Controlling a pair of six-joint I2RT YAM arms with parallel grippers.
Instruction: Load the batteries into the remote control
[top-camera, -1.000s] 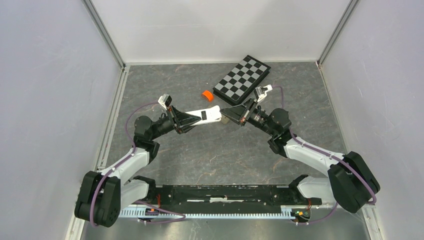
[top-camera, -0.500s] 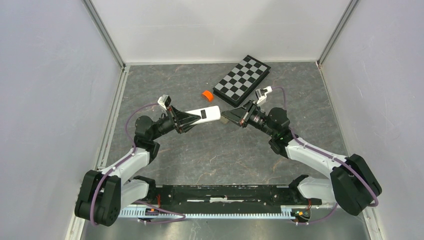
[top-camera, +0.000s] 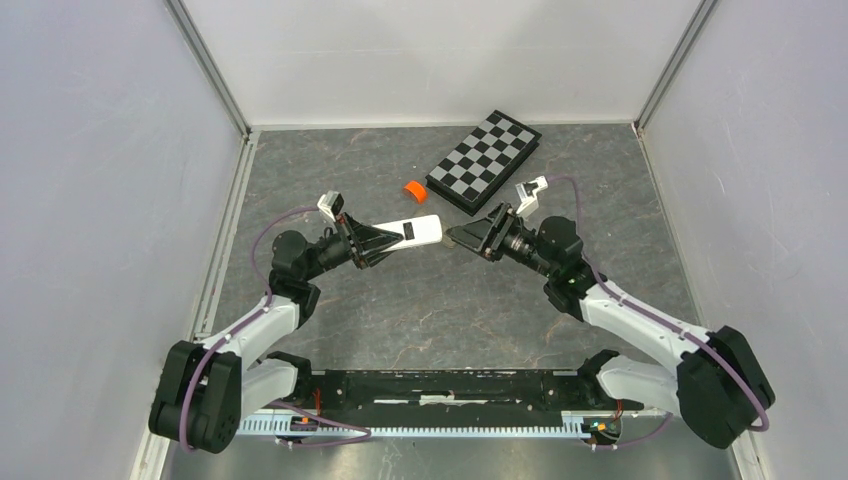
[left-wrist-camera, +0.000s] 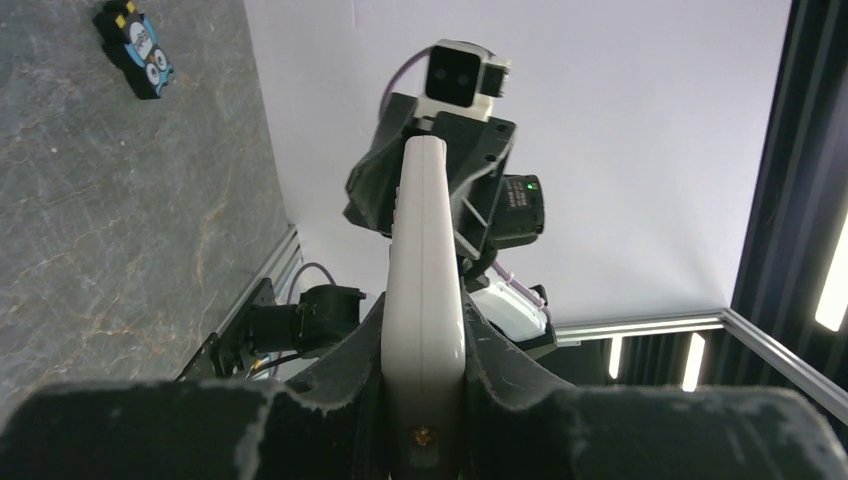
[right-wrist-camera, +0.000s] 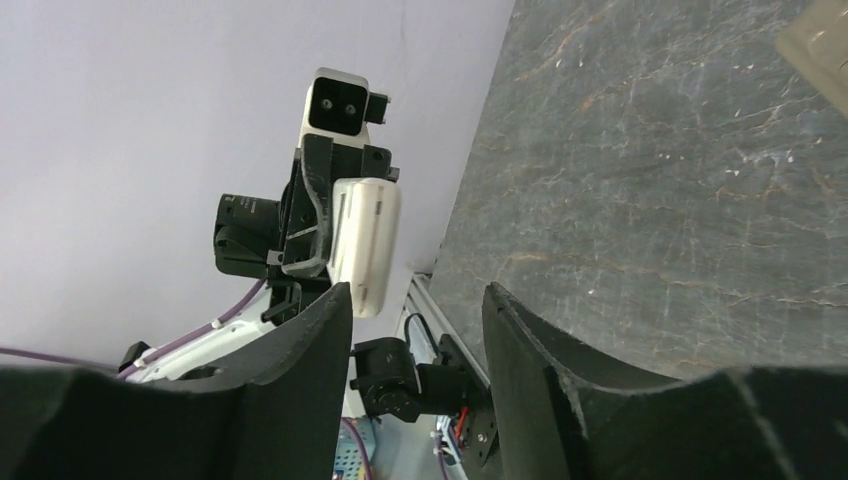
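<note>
Grey marbled tabletop (top-camera: 440, 300) carries a folded black-and-white checkered board (top-camera: 484, 160) at the back. Above its middle, the left end effector (top-camera: 378, 243) is clamped on one end of a slim white plastic remote control (top-camera: 412, 231), lifted off the surface. The remote's free end points at the right end effector (top-camera: 460, 238), whose fingers stand apart and empty just beside it. A small orange roll (top-camera: 414, 189) lies near the board. No batteries can be made out. Loading well likely means a steady remote, its compartment facing the right arm, and each cell seated squarely.
</note>
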